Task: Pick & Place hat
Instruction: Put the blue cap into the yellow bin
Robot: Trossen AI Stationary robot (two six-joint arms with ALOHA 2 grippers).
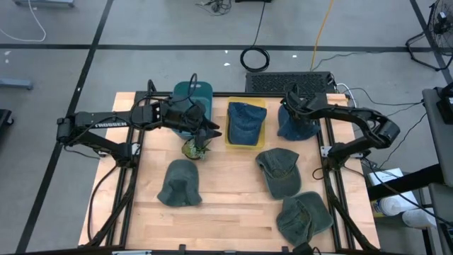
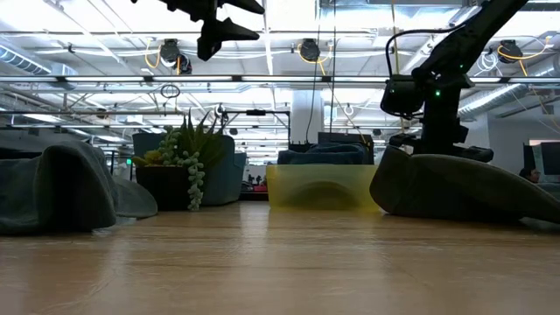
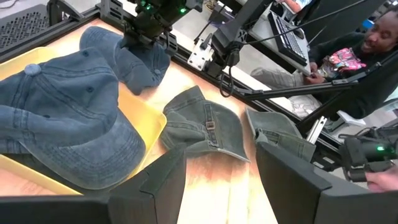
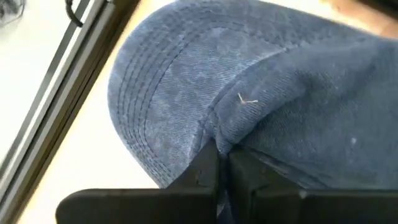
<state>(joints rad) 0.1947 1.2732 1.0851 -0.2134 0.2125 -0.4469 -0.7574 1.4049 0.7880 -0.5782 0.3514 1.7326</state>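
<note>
A blue denim hat point(image 1: 297, 127) lies at the table's far right; my right gripper point(image 1: 291, 108) is down on it and shut on it. The left wrist view shows this same hat point(image 3: 134, 62) under the right gripper point(image 3: 146, 38). A second blue hat point(image 1: 246, 122) rests inside a yellow tray point(image 1: 230, 142). My left gripper point(image 1: 210, 132) hangs open high above the table, between a potted plant point(image 1: 195, 147) and the tray, touching nothing; its fingers frame the view point(image 3: 217, 180). My right gripper pinches a raised fold of the blue hat's cloth point(image 4: 231, 127) between its two shut fingers point(image 4: 205, 168), next to the stitched brim point(image 4: 155, 106). The fingers come from above, pointing down. The hat's brim and lower edge point(image 3: 140, 81) lie on the table.
Three green hats lie on the near half: one at left point(image 1: 180, 183), one at centre right point(image 1: 278, 170), one at the near right corner point(image 1: 304, 216). A teal bin point(image 1: 192, 95) stands at the far edge. A seated person point(image 3: 367, 56) is beyond the table's right side.
</note>
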